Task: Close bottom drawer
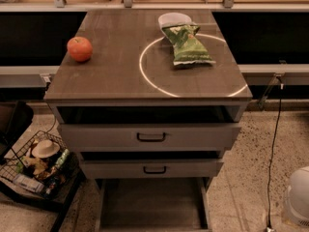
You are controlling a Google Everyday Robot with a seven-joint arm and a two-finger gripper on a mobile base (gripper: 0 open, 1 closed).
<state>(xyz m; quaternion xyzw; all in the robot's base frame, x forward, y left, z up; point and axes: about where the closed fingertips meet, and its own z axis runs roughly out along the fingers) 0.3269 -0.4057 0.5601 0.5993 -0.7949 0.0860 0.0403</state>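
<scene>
The bottom drawer point(152, 204) of the grey-brown cabinet stands pulled far out toward me. Its long shallow tray shows bare inside. Its front and handle are cut off by the lower edge of the view. The middle drawer point(152, 168) and the taller top drawer point(149, 137) above it are each pulled out a little, with black bar handles. Only a white rounded part of my gripper point(297, 197) shows at the lower right, to the right of the bottom drawer and apart from it.
On the cabinet top point(111, 81) lie a red-orange fruit point(79, 48), a green chip bag point(187, 45) and a white bowl point(174, 19). A wire basket of items point(38, 166) stands on the floor at the left. A black cable point(274, 144) hangs at the right.
</scene>
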